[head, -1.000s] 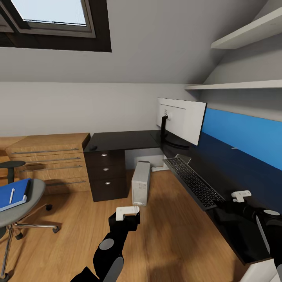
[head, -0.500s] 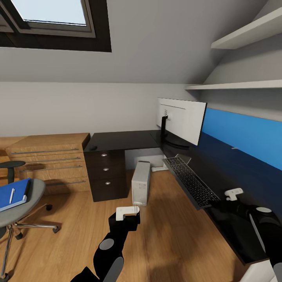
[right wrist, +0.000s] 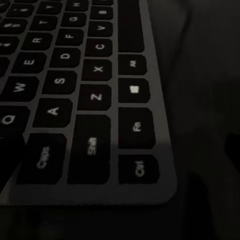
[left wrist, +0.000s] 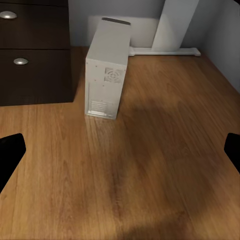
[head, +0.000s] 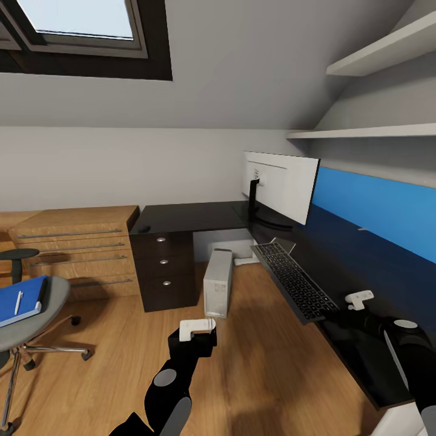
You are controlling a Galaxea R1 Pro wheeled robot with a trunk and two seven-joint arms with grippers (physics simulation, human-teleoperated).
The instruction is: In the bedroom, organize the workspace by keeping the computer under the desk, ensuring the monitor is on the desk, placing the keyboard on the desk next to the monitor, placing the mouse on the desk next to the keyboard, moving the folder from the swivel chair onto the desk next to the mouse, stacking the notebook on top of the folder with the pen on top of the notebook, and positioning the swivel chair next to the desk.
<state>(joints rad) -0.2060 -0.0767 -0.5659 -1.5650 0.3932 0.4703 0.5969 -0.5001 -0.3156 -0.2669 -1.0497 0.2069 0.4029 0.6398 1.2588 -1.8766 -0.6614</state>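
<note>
At the counter's near edge, the right gripper point(head: 356, 301) is brought to the keyboard's point(head: 295, 281) corner.
Its grip cannot be told; the keyboard overhangs the counter point(head: 357, 254), presumably needing a push inward. The left gripper point(head: 197, 327) is held spread over the floor, facing the computer point(left wrist: 106, 67) beneath the counter. Farther off, the monitor point(head: 283, 185) is seen standing; the folder point(head: 21, 300) lies on the swivel chair point(head: 51, 303).

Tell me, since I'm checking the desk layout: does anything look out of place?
Yes: the keyboard lies askew, overhanging the desk front edge. The computer stands on the floor under the desk.
</note>
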